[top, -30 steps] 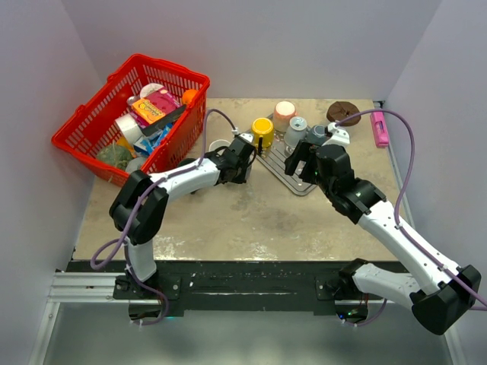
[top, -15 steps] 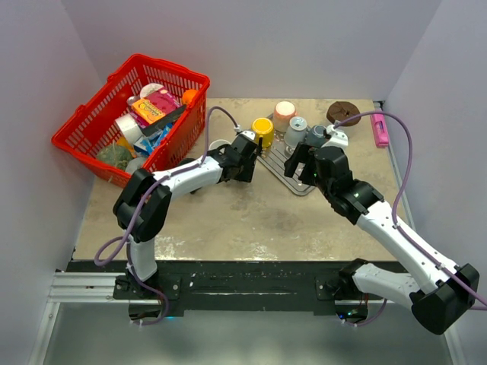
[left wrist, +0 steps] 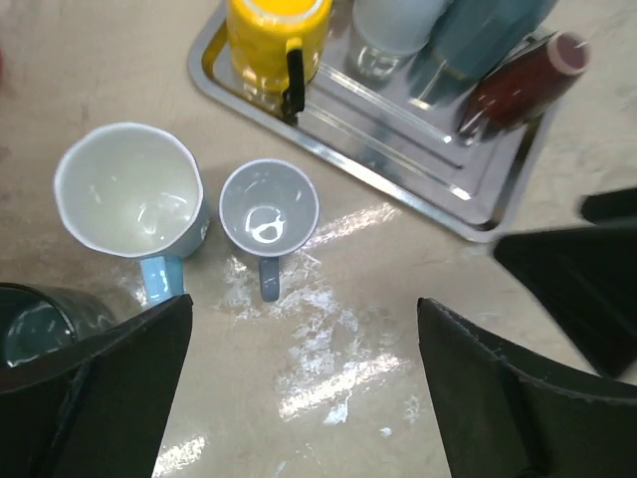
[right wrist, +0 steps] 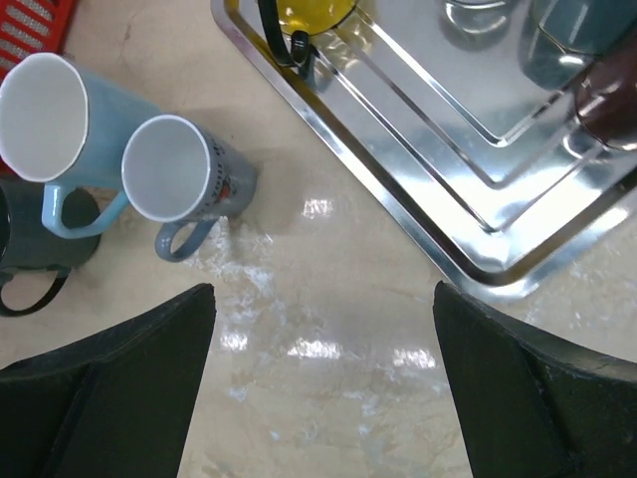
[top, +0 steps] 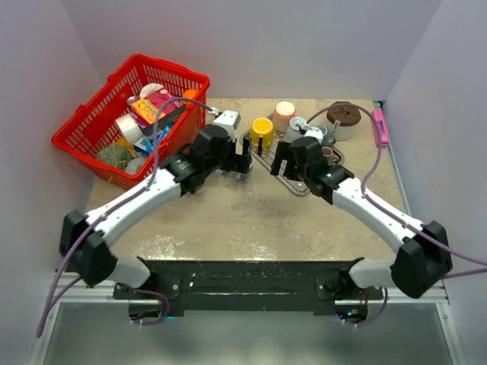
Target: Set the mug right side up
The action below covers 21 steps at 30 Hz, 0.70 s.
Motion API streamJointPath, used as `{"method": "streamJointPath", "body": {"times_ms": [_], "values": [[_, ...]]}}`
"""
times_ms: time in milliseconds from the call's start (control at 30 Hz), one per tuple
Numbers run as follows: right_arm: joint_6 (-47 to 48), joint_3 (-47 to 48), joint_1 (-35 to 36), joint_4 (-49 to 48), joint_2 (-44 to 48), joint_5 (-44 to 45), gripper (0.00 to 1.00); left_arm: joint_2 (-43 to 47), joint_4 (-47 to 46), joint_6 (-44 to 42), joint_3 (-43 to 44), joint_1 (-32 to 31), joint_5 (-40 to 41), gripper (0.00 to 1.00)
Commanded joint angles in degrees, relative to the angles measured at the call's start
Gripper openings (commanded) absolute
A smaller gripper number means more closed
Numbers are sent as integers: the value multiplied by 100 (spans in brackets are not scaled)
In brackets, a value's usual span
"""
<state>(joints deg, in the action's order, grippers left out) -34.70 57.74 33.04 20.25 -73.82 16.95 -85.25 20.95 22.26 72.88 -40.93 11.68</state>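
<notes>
Jaws: left gripper [left wrist: 304, 309] and right gripper [right wrist: 323, 294] are both held wide, nothing gripped | Mug: grey mug [left wrist: 269, 214] is seen mouth-up on the table [left wrist: 348, 378], just beside the light blue mug [left wrist: 129, 189], short of the tray [left wrist: 338, 159] | Progress: grey mug turned, right gripper going on to the upside-down yellow mug.

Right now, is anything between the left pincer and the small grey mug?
Nothing visible. The left pincer hangs open above the grey mug, which stands upright on the table. The light blue mug sits close beside it, and the metal tray lies just beyond; neither is in the gap.
</notes>
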Motion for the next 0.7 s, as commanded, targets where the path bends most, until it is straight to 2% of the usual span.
{"method": "streamJointPath", "body": {"times_ms": [0, 133, 367, 667], "values": [[340, 694, 18, -855, -788, -148, 93, 1071, -547, -327, -476, 15, -254, 99], [735, 1344, 27, -1163, -1781, 184, 92, 1703, -513, -380, -591, 23, -368, 99], [921, 2917, 27, -822, -3355, 695, 87, 2170, -364, -389, -644, 15, -474, 99], [728, 3604, 36, -689, -4219, 1091, 76, 2232, -425, -415, -688, 32, -667, 99]]}}
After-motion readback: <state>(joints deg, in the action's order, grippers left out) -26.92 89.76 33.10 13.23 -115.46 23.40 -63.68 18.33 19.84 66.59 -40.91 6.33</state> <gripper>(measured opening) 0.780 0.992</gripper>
